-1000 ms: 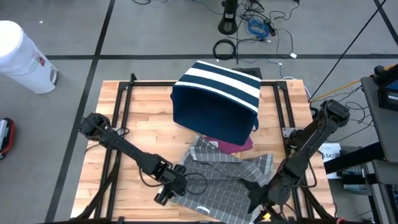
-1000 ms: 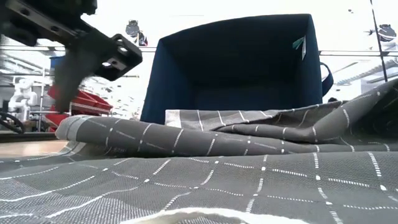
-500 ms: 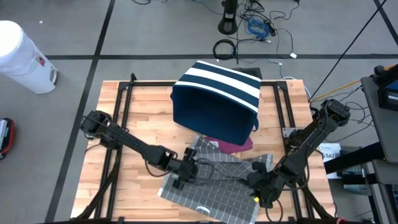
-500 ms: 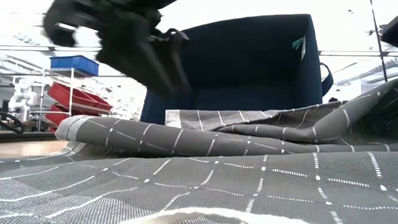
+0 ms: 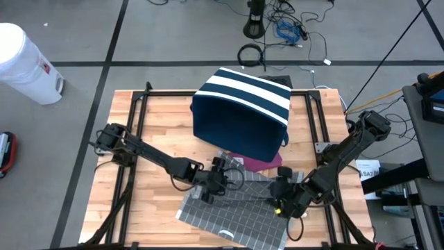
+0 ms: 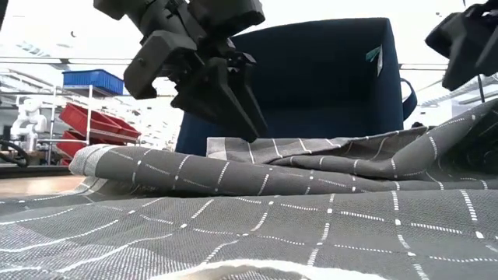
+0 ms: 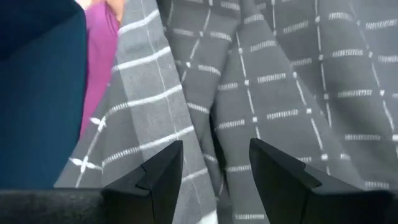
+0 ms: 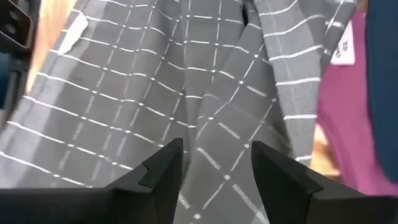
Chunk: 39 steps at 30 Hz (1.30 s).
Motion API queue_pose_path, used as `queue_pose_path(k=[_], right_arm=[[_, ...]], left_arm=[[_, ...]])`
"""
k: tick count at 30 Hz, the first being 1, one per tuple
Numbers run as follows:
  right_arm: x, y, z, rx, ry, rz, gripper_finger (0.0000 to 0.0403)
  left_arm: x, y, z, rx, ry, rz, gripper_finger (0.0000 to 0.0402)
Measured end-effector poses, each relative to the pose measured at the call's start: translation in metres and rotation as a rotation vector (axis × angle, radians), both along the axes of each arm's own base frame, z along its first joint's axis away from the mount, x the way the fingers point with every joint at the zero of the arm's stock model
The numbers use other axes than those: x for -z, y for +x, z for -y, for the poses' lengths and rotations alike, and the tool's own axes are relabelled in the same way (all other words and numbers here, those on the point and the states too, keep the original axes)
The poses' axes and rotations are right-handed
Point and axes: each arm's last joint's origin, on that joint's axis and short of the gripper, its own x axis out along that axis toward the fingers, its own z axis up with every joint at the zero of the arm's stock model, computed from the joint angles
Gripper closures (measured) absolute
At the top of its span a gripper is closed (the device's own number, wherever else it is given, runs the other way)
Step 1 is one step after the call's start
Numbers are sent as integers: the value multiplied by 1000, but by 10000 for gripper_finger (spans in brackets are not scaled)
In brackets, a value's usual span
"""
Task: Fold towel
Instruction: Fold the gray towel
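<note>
The grey towel (image 5: 232, 208) with a white grid lies rumpled on the near middle of the table, with a thick fold (image 6: 233, 175) across it. My left gripper (image 5: 220, 173) hangs open just above the towel's far left part, fingers slanting down (image 6: 247, 124). In its wrist view the left gripper (image 7: 214, 158) has towel folds between its fingers. My right gripper (image 5: 283, 191) is open above the towel's far right part. In its own wrist view the right gripper (image 8: 217, 158) looks down on a ridge of cloth.
A navy bin (image 5: 243, 111) with white stripes stands tipped on the far middle of the table, its open side (image 6: 311, 93) facing the towel. A magenta cloth (image 5: 262, 163) lies between bin and towel. Bare wood (image 5: 139, 201) shows to the left. A black frame (image 5: 135, 118) rims the table.
My left gripper has moved from the towel's near left corner toward the right and far edge, up over the towel toward the bin. My right gripper has come down from above the towel's near right corner and moved toward the far edge and left. The towel has stayed still.
</note>
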Motion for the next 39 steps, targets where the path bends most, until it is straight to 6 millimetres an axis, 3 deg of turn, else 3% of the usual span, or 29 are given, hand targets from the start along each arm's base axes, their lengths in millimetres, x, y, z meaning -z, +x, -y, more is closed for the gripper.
queue_pose_path(k=[10, 18, 32, 39], right_arm=[[32, 21, 21, -10, -224, -160, 227], [35, 26, 28, 4, -299, -161, 248], [36, 36, 43, 8, -325, -183, 326], [29, 45, 39, -6, -273, -120, 397]], left_arm=[[-2, 3, 0, -10, -3, 37, 209], [-2, 2, 0, -12, 3, 34, 209], [-5, 5, 0, -20, -4, 79, 209], [-7, 7, 1, -19, -13, 104, 209]])
